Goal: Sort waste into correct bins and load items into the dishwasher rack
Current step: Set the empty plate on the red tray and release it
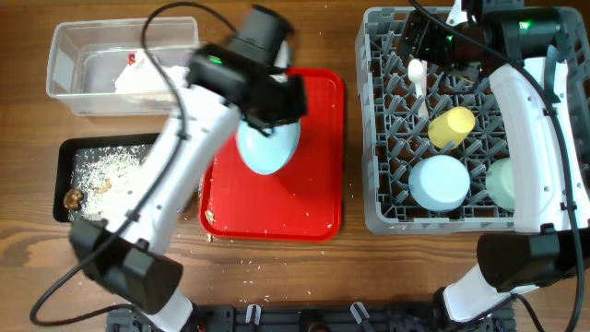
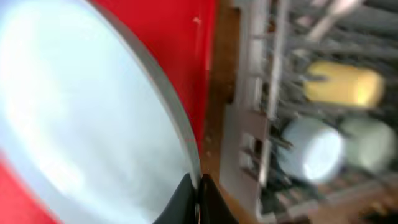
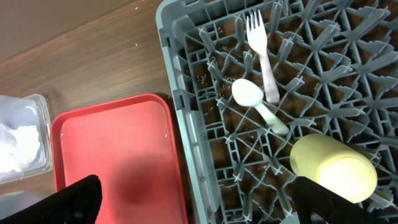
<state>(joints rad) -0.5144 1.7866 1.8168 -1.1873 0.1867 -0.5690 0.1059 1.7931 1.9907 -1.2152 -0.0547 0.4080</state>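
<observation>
Inventory, by count:
- Containers: one dishwasher rack (image 1: 371,111), one red tray (image 1: 277,210), one clear tub (image 1: 63,57), one black tray (image 1: 64,180).
- Dishware: one plate (image 1: 269,149), two bowls, namely one light blue bowl (image 1: 440,182) and one mint green bowl (image 1: 502,183), and one yellow cup (image 1: 452,126).
- Cutlery: one fork (image 3: 260,40), one spoon (image 3: 250,96).
- Waste: one crumpled napkin (image 1: 138,78).

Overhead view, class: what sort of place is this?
Likely a tabletop dish-clearing station: a grey dishwasher rack holding a yellow cup, a red tray, and a black tray of rice scraps.

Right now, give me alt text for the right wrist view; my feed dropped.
The right gripper hangs open and empty over the grey dishwasher rack, where a white fork, white spoon and yellow cup on its side lie among the pegs. A red tray sits beside the rack on the wooden table.
</observation>
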